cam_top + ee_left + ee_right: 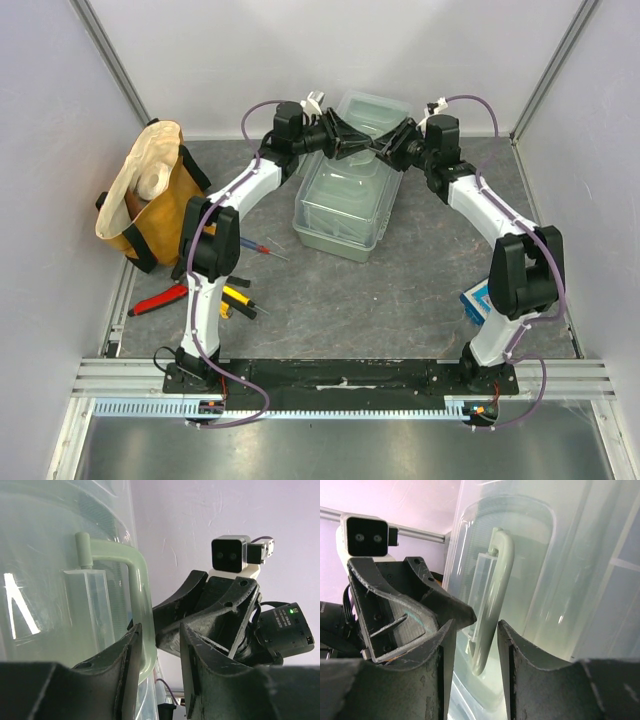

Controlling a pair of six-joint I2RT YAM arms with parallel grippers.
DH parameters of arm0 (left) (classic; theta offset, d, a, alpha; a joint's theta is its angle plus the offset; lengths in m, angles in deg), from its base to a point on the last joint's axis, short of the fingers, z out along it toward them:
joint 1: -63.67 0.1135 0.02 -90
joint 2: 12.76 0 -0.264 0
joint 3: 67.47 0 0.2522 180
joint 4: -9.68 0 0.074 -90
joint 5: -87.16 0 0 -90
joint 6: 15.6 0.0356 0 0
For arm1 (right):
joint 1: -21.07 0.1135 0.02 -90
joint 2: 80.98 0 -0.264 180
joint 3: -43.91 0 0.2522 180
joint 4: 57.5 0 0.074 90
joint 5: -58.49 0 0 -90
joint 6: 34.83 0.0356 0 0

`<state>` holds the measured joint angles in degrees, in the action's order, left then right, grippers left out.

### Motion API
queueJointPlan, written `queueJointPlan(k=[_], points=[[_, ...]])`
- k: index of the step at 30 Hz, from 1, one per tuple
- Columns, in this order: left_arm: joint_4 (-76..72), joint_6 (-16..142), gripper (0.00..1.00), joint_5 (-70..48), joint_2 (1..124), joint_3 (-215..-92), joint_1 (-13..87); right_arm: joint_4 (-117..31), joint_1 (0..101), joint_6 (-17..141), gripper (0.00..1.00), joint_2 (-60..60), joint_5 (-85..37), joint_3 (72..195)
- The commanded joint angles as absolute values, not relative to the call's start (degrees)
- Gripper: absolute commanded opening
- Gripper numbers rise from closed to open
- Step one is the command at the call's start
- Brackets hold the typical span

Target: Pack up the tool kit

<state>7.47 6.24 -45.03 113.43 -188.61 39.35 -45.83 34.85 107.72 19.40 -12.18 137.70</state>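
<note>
The pale-green translucent toolbox stands closed at the middle back of the table. Both grippers meet above its lid. My left gripper is open; the green lid handle runs just behind its left finger, with the gap mostly empty. My right gripper is open, and the handle passes between its fingers with a gap on each side. A red-handled tool, a yellow-black tool and a thin blue-and-red screwdriver lie on the table at the left.
A mustard-yellow cloth bag stands at the left wall. A blue packet lies by the right arm's base. Each wrist view shows the other gripper close by, the right one and the left one.
</note>
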Motion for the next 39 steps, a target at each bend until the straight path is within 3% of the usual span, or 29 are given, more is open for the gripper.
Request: queueJointPlan(k=[1,9,11,14,15,26,39], points=[[9.55,4.96,0.41,-47.31,112.13,-188.03,39.32,-46.55,34.96,108.6,0.45,21.67,-12.26,139.93],[2.52,10.93,0.48,-41.34,106.86,-184.6,42.48,-45.94,35.04,108.34,0.36,23.69,-12.17,141.08],[1.9,13.04,0.48,-40.72,104.76,-183.63,43.62,-45.41,35.04,108.17,0.28,23.96,-12.0,141.43],[2.42,15.42,0.49,-43.43,102.29,-183.8,45.56,-43.83,35.04,107.47,0.02,24.92,-11.21,143.0],[2.69,15.95,0.49,-44.22,101.5,-183.8,46.35,-43.83,35.04,107.29,0.0,25.01,-10.94,143.44],[-14.08,29.65,0.5,-34.31,92.88,-173.09,54.88,-37.51,34.61,99.64,0.0,28.18,-1.36,162.77],[-15.59,35.28,0.54,-34.65,89.45,-158.68,55.67,-38.28,31.62,102.54,0.0,25.02,-3.3,163.41]])
